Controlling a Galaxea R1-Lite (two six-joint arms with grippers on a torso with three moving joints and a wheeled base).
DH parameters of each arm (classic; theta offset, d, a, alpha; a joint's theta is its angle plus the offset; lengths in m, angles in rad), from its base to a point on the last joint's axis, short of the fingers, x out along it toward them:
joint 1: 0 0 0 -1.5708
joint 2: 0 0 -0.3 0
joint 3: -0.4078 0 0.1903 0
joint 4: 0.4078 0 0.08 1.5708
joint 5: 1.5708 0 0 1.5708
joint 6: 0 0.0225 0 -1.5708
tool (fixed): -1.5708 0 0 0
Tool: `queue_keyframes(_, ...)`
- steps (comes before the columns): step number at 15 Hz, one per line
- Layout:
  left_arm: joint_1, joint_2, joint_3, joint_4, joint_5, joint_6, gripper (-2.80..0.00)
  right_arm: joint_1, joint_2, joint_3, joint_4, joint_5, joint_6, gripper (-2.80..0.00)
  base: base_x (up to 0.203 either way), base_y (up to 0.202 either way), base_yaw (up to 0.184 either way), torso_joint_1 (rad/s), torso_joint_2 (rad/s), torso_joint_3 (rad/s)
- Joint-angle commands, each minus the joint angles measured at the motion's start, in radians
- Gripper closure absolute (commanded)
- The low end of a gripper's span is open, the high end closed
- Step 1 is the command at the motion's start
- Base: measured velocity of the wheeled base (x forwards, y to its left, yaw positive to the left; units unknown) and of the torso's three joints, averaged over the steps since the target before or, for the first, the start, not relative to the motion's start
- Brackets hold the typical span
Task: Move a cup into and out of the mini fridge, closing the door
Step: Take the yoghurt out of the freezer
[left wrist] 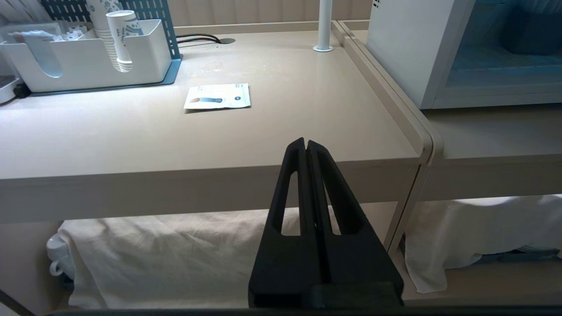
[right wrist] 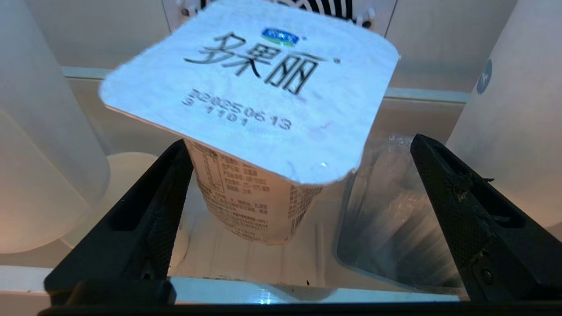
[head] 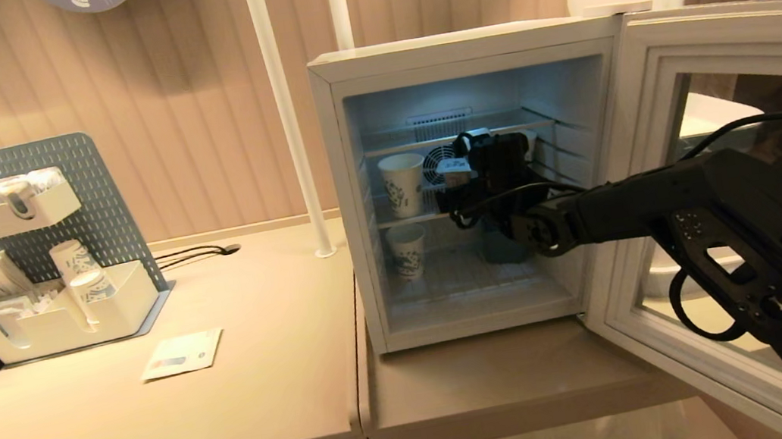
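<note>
The mini fridge (head: 459, 49) stands on the right-hand table with its door (head: 652, 60) swung wide open to the right. My right arm reaches inside at middle-shelf height. The right gripper (right wrist: 300, 144) is open around the cup (right wrist: 250, 87), a small white tub with a printed foil lid. One finger (right wrist: 162, 210) is against the tub's side; the other finger (right wrist: 456, 206) stands well apart from it. In the head view the cup (head: 456, 167) shows partly hidden behind the gripper (head: 466, 163). My left gripper (left wrist: 305, 142) is shut and empty, held at the table's front edge.
Taller paper cups stand in the fridge on the middle shelf (head: 403, 183) and the bottom shelf (head: 407, 250). A clear plastic container (right wrist: 395, 219) sits beside the tub. On the left table are a white organiser (head: 67, 311) and a flat packet (head: 182, 354). A white pole (head: 284, 112) rises beside the fridge.
</note>
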Motion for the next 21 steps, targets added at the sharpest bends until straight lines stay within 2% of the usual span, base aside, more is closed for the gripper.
queue_keyframes(1,0.0,0.001,0.0,-0.001,0.0,0.0,0.0,0.002,-0.004,-0.005,-0.003,-0.002,-0.006,-2.8,0.0,0.0,0.0,0.0,0.0,0.0)
queue_keyframes(10,0.0,0.001,0.0,0.0,0.0,-0.002,0.0,0.011,-0.002,-0.004,-0.004,0.006,-0.027,-2.8,0.0,0.0,0.0,0.0,0.0,0.0)
queue_keyframes(11,0.0,0.001,0.0,0.0,0.0,-0.001,0.0,0.013,-0.004,-0.002,-0.009,0.006,-0.025,0.0,0.0,0.0,0.0,0.0,0.0,0.0)
queue_keyframes(21,0.0,0.001,0.0,0.0,0.0,0.0,0.0,0.013,-0.007,0.009,-0.008,-0.001,-0.021,0.0,0.0,0.0,0.0,0.0,0.0,0.0)
